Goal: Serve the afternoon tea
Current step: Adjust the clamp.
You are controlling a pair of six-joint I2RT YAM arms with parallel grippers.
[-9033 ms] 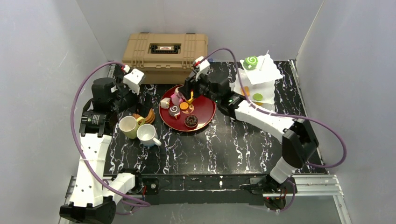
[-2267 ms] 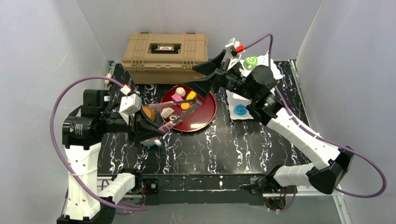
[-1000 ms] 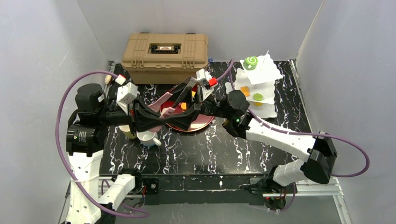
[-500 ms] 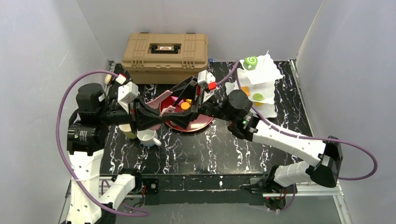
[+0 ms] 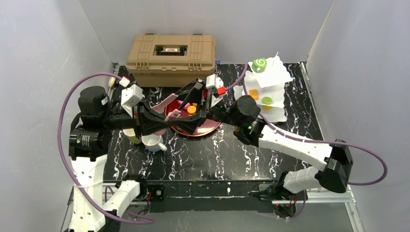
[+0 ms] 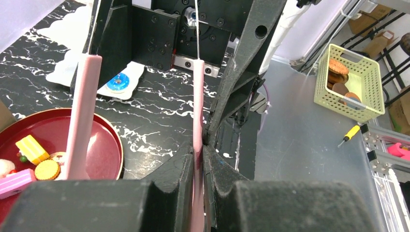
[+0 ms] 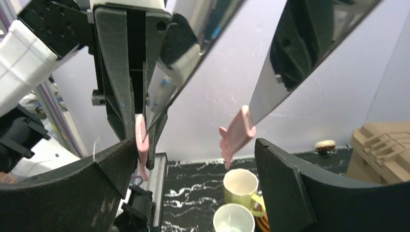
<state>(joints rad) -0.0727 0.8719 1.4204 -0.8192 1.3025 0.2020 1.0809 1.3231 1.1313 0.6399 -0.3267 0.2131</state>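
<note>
- Walls: three plain pale grey panels enclose the surface, at the left (image 5: 48, 48), the back (image 5: 208, 17) and the right (image 5: 367, 72) of the top view. In the right wrist view the wall reads pale lilac.
- Surface (image 5: 232, 154): black with white marble veining, rectangular.
- Rail (image 5: 319, 191): aluminium extrusion along the near edge, bottom of frame.
- Toolbox (image 5: 171, 53): tan, ribbed, lid closed, at the back edge against the back wall.
- Floor (image 6: 300, 145): smooth grey, right half of the left wrist view.
- Basket (image 6: 345, 107): yellow lattice, on the floor, brown discs inside.
- Screwdriver (image 6: 351, 133): yellow handle, just beside the basket.
- Cardboard boxes (image 6: 366, 21): upper right corner.
- Light: even, diffuse, no hard shadows.
</note>
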